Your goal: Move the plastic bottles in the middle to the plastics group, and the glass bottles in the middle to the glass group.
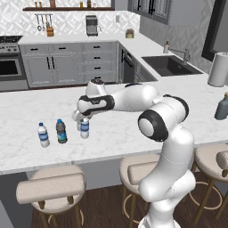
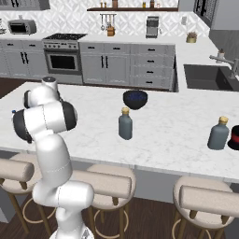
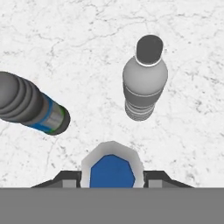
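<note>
White marble worktop [image 1: 133,133], grey veining, island with round padded stools [image 1: 53,187] along the near edge. Behind it: grey cabinets [image 1: 67,62], oven [image 2: 63,60], coffee machine [image 1: 91,24], dark sink [image 1: 169,64] with tap, patterned backsplash, dark wood floor.

Gripper [image 1: 83,121] is down at the left part of the worktop, pinching the blue-capped clear bottle [image 3: 112,170] just under its cap; hand view shows a dark finger on each side of the cap. Bottle is upright just above the worktop.

Just left of it: dark bottle with blue label [image 1: 61,131], then another blue-capped clear bottle [image 1: 43,135], both upright. In hand view, a plain greyish bottle [image 3: 144,78] stands beyond the held one.

Grey-teal glass bottle [image 2: 125,123] mid-worktop, near the dark blue bowl [image 2: 135,99]. Slate-blue bottle [image 2: 218,133] far right, well apart. Paper roll [image 1: 218,69] at the right end.
</note>
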Robot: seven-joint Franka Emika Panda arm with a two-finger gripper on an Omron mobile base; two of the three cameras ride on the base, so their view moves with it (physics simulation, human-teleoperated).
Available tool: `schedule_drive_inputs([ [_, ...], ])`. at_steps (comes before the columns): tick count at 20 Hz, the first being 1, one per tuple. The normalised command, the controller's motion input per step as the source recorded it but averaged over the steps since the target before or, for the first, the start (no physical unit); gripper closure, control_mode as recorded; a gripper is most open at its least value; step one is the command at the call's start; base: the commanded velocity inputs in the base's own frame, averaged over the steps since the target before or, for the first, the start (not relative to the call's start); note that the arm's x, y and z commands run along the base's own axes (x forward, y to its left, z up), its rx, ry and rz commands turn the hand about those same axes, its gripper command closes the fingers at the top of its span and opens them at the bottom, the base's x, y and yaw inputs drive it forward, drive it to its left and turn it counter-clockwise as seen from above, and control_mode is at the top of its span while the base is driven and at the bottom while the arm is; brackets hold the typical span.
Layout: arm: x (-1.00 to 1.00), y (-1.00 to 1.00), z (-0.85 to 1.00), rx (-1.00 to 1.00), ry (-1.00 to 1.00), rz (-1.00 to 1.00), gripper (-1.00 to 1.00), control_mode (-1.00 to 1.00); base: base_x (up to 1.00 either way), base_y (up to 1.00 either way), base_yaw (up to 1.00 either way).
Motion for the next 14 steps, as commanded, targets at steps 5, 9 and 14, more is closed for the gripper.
schedule_drive_inputs([
  [5, 0.08, 0.19, -0.01, -0.03, 0.00, 0.00, 1.00, -1.00, 0.00, 0.00, 0.00],
  [9, -0.01, 0.14, -0.20, -0.03, 0.00, 0.00, 1.00, -1.00, 0.00, 0.00, 0.00],
  [14, -0.03, 0.03, -0.32, -0.01, 0.00, 0.00, 1.00, -1.00, 0.00, 0.00, 0.00],
])
